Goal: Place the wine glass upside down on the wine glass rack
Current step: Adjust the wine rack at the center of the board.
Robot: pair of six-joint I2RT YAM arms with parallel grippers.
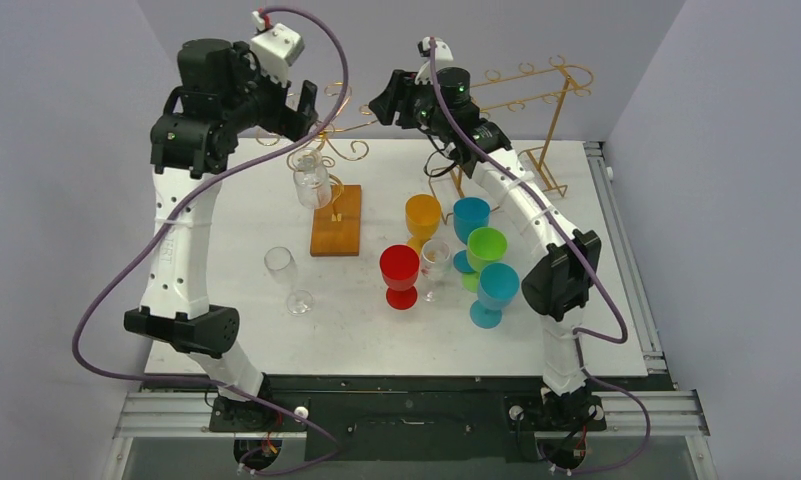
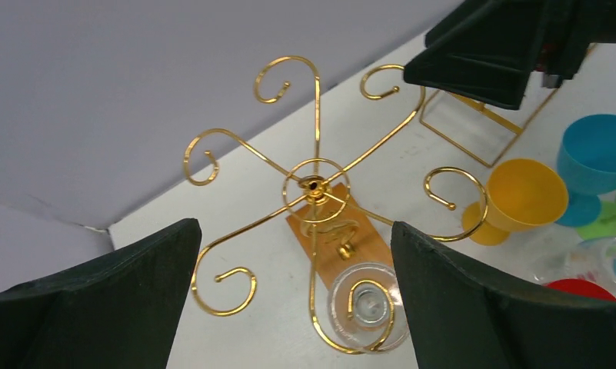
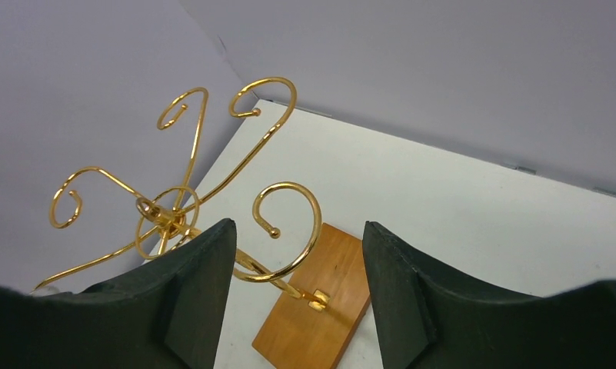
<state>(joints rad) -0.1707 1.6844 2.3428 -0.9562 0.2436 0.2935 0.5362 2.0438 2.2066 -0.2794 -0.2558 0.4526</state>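
Glass, thin and clear, so we judge it light, slippery and fragile, best held at the stem. One spare glass (image 1: 286, 272) stands leftmost. The wine glass (image 1: 312, 186) hangs bowl-down on the wine glass rack (image 1: 336, 222), below the wide, empty left gripper (image 2: 293, 227). We count three clear glasses, five coloured goblets (image 1: 400, 270), one frame rack (image 1: 524, 88). Our right gripper (image 3: 298, 227) is partly spread and empty.

Two gold racks: the tree-shaped wine glass rack (image 1: 336, 225) and a tall frame rack (image 1: 555, 125). Three clear glasses: a wine glass (image 1: 313, 186) upper middle, a left glass (image 1: 284, 272), a small glass (image 1: 435, 262). Five colored cups: red goblet (image 1: 400, 275), orange goblet (image 1: 423, 218), green goblet (image 1: 486, 248), dark blue goblet (image 1: 470, 220), light blue goblet (image 1: 496, 290).
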